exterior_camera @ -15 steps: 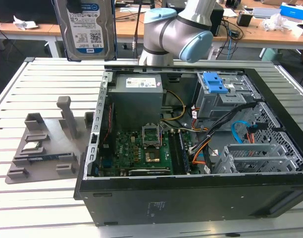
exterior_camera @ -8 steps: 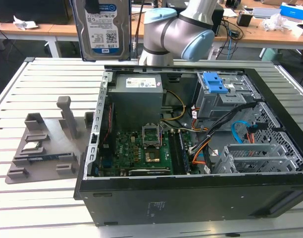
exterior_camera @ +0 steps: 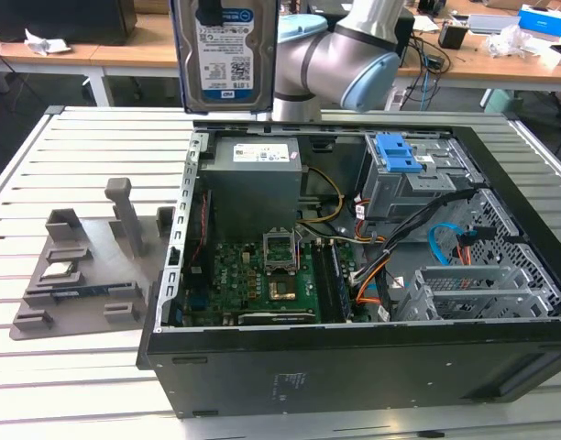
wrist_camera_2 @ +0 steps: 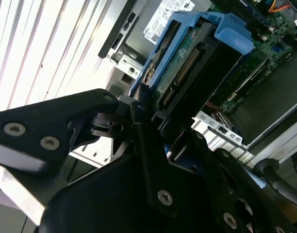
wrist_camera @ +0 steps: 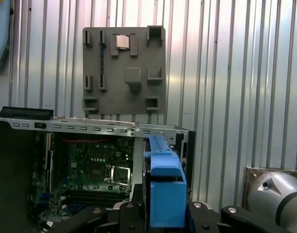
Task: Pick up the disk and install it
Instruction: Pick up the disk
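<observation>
Slatted white desk [exterior_camera: 79, 137], open PC case [exterior_camera: 354, 357], and the disk [exterior_camera: 224, 55] hangs high above it.
The disk [wrist_camera_2: 141, 104] is clamped on its blue bracket [wrist_camera: 165, 194]; it looks stiff, fairly heavy and shock-sensitive, so the frame edges seem the safest hold.

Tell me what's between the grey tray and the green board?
In the exterior view, the computer case's metal side wall stands between the grey tray and the green board.

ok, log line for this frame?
gripper: shut on disk | disk: in air near case | install: not done
</observation>
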Motion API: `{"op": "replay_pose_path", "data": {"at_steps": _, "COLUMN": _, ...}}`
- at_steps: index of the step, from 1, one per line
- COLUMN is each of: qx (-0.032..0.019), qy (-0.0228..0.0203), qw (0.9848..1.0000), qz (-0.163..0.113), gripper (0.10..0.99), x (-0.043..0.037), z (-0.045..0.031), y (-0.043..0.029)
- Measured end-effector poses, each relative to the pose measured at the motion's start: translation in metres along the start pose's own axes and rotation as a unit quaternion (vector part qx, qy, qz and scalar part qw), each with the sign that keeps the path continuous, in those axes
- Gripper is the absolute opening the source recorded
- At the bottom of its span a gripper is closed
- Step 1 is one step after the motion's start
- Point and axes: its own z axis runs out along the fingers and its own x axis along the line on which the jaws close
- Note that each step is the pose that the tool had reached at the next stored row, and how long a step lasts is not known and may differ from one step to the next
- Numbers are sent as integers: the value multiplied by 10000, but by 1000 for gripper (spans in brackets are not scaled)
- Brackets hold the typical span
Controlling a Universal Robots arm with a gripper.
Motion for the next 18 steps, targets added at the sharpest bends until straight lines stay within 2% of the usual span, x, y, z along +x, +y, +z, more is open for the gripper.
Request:
{"op": "replay_pose_path", "data": {"at_steps": 3, "qx": -1, "qy": 0, "qw": 10000, "qz": 0, "gripper": 365, "x": 6, "z": 0, "y": -105}}
{"op": "replay_pose_path", "data": {"at_steps": 5, "qx": -3, "qy": 0, "qw": 10000, "qz": 0, "gripper": 365, "x": 13, "z": 1, "y": -231}}
{"op": "replay_pose_path", "data": {"at_steps": 7, "qx": -3, "qy": 0, "qw": 10000, "qz": 0, "gripper": 365, "x": 17, "z": 1, "y": -296}}
{"op": "replay_pose_path", "data": {"at_steps": 11, "qx": -7, "qy": -1, "qw": 10000, "qz": 0, "gripper": 365, "x": 30, "z": 2, "y": -527}}
{"op": "replay_pose_path", "data": {"at_steps": 15, "qx": -9, "qy": -1, "qw": 10000, "qz": 0, "gripper": 365, "x": 37, "z": 2, "y": -646}}
{"op": "replay_pose_path", "data": {"at_steps": 18, "qx": -12, "qy": 0, "qw": 10000, "qz": 0, "gripper": 365, "x": 44, "z": 2, "y": -777}}
